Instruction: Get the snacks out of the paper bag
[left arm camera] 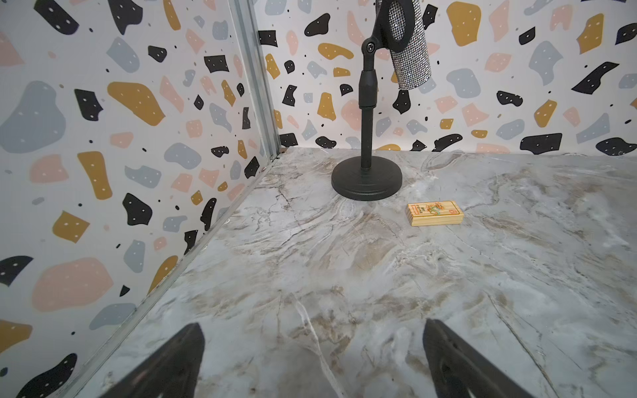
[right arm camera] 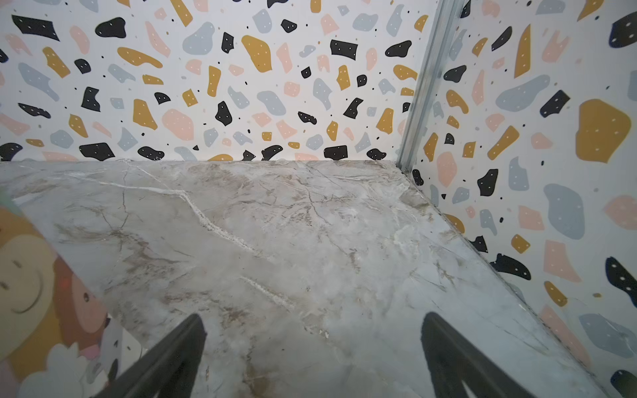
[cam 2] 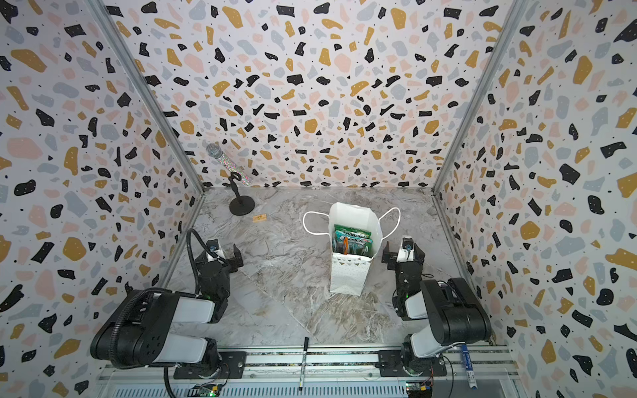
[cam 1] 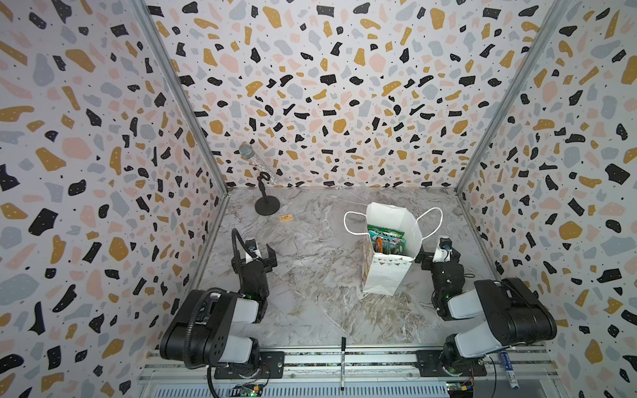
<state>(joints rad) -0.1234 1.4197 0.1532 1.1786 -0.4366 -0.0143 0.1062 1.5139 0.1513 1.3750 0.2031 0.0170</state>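
Top views: the paper bag [cam 1: 386, 275] stands upright on the desk [cam 1: 310, 262], right of centre, with its mouth open upward; it shows in both top views. It is white paper with gold triangles on the near narrow side. Two white cord handles flop outward, one to each side. The snacks [cam 1: 385, 239] are inside it, standing on edge in a stack. They are glossy green and teal packets, with an orange-red patch on one toward the bag's left side. The count is not readable. The right gripper [cam 1: 437, 255] sits just beside the bag's right face, jaws spread and empty. The left gripper [cam 1: 255, 256] is well apart from the bag, near the left wall, jaws spread and empty.

The desk has a grey-beige marble pattern. The walls [cam 1: 327, 86] close three sides, white with black, ochre, pink and grey blotches. In the back left corner a black microphone stand [cam 1: 267, 206] carries a glittery microphone [cam 1: 253, 160]. A small tan block [cam 1: 286, 217] lies near its base. A black pen [cam 1: 343, 361] lies across the front rail [cam 1: 310, 358].

Left wrist view: left gripper [left arm camera: 312, 327], jaws wide, bare desk between. The stand base is ahead. The tan block [left arm camera: 435, 213] lies flat, apart from the base.

Right wrist view: right gripper [right arm camera: 312, 317], jaws wide, bare desk between. The bag's broad face [right arm camera: 31, 275] fills one edge, blurred, with smiling pastel cartoon faces. A wall corner is ahead.
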